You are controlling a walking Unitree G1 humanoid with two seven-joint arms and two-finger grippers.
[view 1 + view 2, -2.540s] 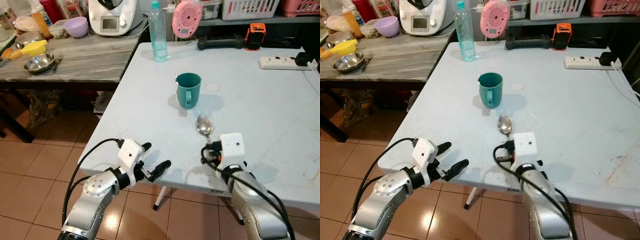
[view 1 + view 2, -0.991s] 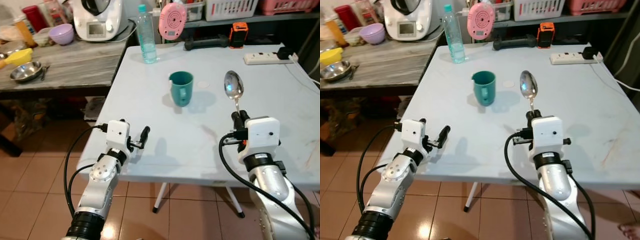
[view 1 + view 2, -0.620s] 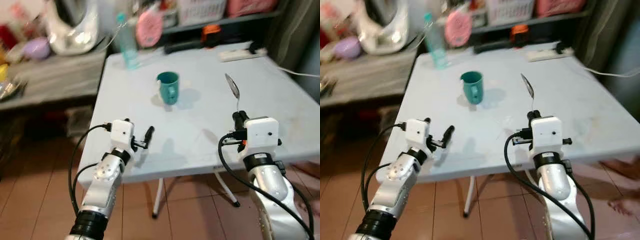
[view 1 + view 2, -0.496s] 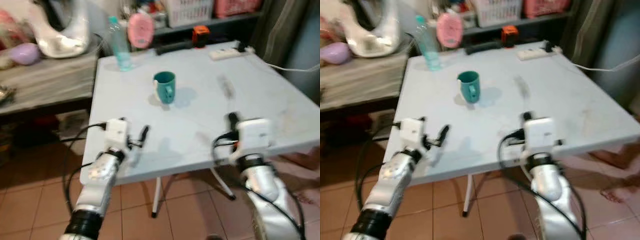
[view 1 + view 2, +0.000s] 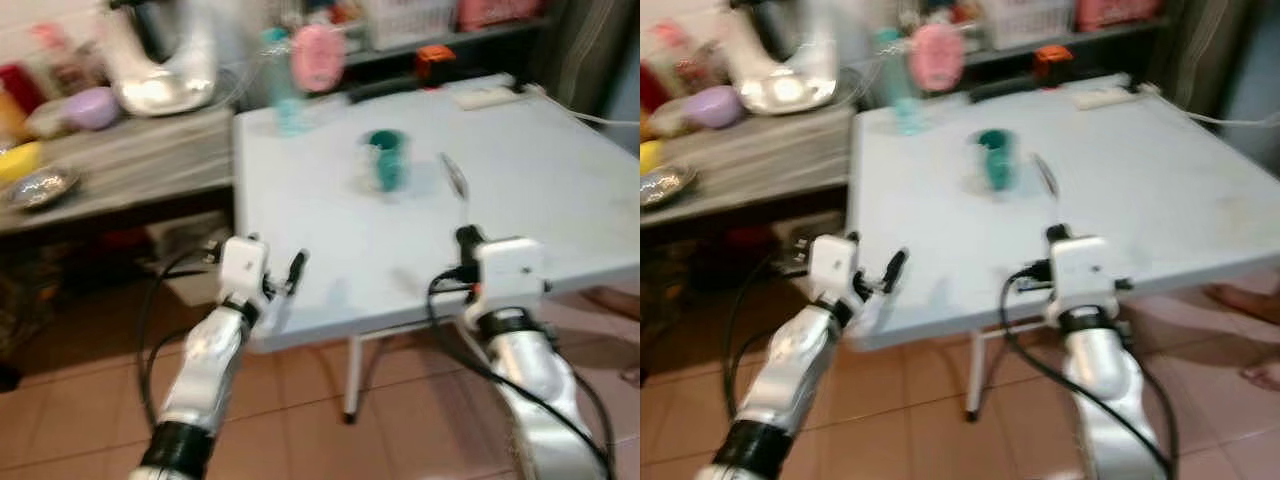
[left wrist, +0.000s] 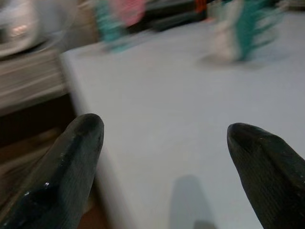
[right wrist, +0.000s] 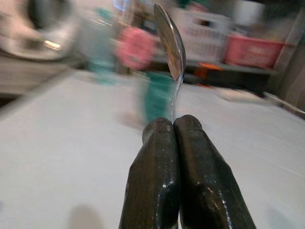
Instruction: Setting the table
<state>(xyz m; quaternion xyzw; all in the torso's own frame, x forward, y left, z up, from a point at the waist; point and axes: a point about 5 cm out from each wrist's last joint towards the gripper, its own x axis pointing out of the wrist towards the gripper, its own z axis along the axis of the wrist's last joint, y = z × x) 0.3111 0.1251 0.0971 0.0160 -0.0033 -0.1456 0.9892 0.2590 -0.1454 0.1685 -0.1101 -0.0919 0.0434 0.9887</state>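
Since pickup, your right gripper (image 7: pixel 174 125) had raised the slim steel spoon (image 7: pixel 170 47), clenched upright; teal mug (image 5: pixel 383 159) lay ahead-left; left gripper (image 6: pixel 167 143) spread, empty.

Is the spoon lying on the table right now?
No, the right gripper holds the spoon upright by its handle, above the table.

No text, label, brand, number or sign can be read in any of the views. All views are blurred, and the surfaces of the things on the tables are too unsharp for any letters to be made out.
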